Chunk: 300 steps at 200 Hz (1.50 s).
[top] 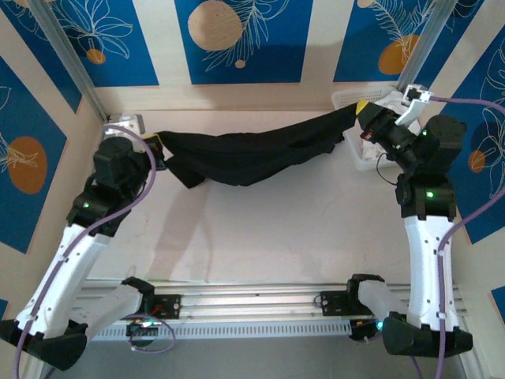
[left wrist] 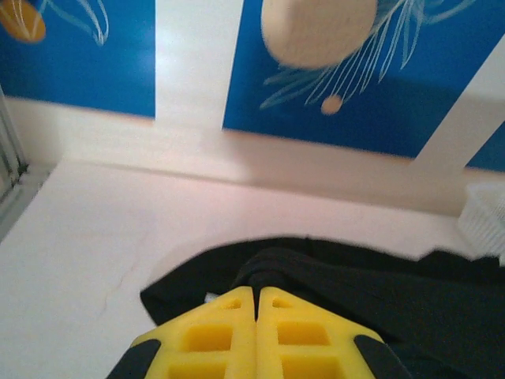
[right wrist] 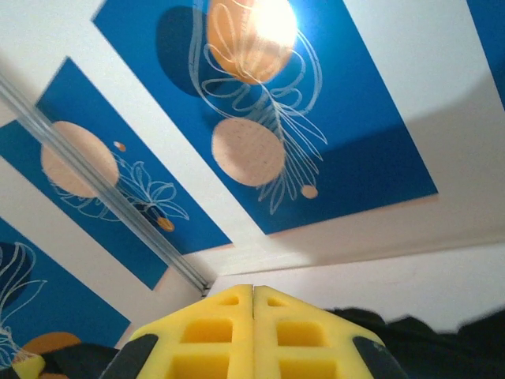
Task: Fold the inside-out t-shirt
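Note:
The black inside-out t-shirt (top: 252, 154) hangs stretched across the back of the table, sagging in the middle between both arms. At its left end my left gripper (top: 160, 151) is shut on the cloth. In the left wrist view the yellow fingers (left wrist: 229, 332) pinch a black fold (left wrist: 371, 284) at the gripper tip (left wrist: 256, 294). My right gripper (top: 361, 112) holds the shirt's right end up by the basket. In the right wrist view its jaws are pressed together at the tip (right wrist: 252, 289), with black cloth (right wrist: 442, 343) trailing below on the right.
A white plastic basket (top: 357, 156) with pale items stands at the back right, partly under the right gripper; its corner (left wrist: 485, 215) appears in the left wrist view. Blue patterned walls close the back and sides. A metal rail (top: 252, 304) runs along the near edge.

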Tool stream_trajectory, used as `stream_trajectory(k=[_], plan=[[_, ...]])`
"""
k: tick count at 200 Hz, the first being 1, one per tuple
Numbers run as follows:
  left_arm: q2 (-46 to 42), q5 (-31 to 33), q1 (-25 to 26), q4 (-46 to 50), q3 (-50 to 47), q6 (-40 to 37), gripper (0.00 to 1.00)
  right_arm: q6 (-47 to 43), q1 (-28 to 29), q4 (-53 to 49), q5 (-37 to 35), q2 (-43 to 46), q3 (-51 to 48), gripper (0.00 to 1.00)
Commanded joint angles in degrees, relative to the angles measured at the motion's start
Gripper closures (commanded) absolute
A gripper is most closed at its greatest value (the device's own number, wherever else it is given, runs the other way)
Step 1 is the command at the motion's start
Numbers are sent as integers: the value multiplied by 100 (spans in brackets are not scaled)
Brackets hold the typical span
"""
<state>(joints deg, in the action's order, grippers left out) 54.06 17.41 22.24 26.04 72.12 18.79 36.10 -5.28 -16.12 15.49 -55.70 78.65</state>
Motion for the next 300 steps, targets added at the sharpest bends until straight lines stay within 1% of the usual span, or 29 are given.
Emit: stream_trajectory(k=[1,12,24,39,50,57,67,81,99,123,140,155,168,181,192,201,214,223,237,247,263,279,290,300], plan=[[-377,-130,-44,-64,768,-292,100,-459,-17,-497,37,447,631,100],[-501,-155,-44,-102,1019,-355,100,-581,-17,-714,-46,602,882,100],[-570,-10,-44,-148,1182,-509,100,-704,-16,-918,-181,749,1088,100],[-444,478,-42,-108,1230,-738,100,-808,-15,-1072,-294,832,1170,100],[-172,891,-50,18,1214,-881,100,-832,-18,-1076,-342,819,1103,100],[44,1028,-74,49,1158,-915,100,-830,-17,-1009,-361,786,976,100],[369,996,-174,-18,1040,-868,100,-791,-17,-863,-387,663,751,100],[913,731,-445,-115,1022,-690,100,-741,-17,-579,-395,350,449,100],[1666,435,-768,-274,1374,-626,100,-694,-17,-127,-380,-281,317,100],[2544,212,-982,-254,2540,-730,100,-541,-5,403,-280,-1227,739,100],[3060,131,-1086,-71,3715,-904,100,-403,31,671,-180,-1833,1340,100],[3372,52,-1166,122,4810,-1072,100,-336,49,760,-160,-2170,1962,100],[3522,-16,-1176,255,5737,-1233,100,-352,53,739,-211,-2319,2512,100],[3545,-100,-1178,318,6444,-1346,100,-399,52,706,-269,-2368,2987,100],[3467,-186,-1176,314,6811,-1390,100,-427,53,639,-300,-2391,3378,100],[3322,-273,-1174,266,6878,-1393,100,-445,69,598,-282,-2384,3596,100],[3067,-361,-1175,290,6748,-1378,100,-494,142,515,-257,-2381,3805,100],[2838,-407,-1174,327,6473,-1378,100,-565,211,421,-235,-2371,3873,100],[2344,-548,-1162,103,5586,-1394,100,-700,336,216,-219,-2309,3795,100],[1929,-664,-1164,-62,4728,-1337,100,-783,397,133,-218,-2180,3517,100],[1234,-1013,-1168,-230,3235,-1038,100,-815,430,75,-201,-1869,2776,100],[439,-1506,-1150,-409,1462,-494,100,-788,435,48,-195,-1371,1544,100],[-114,-1939,-1107,-674,133,-103,100,-760,431,36,-170,-1026,612,100],[-481,-2378,-1033,-826,-868,125,100,-760,432,-12,-195,-746,-166,100]])
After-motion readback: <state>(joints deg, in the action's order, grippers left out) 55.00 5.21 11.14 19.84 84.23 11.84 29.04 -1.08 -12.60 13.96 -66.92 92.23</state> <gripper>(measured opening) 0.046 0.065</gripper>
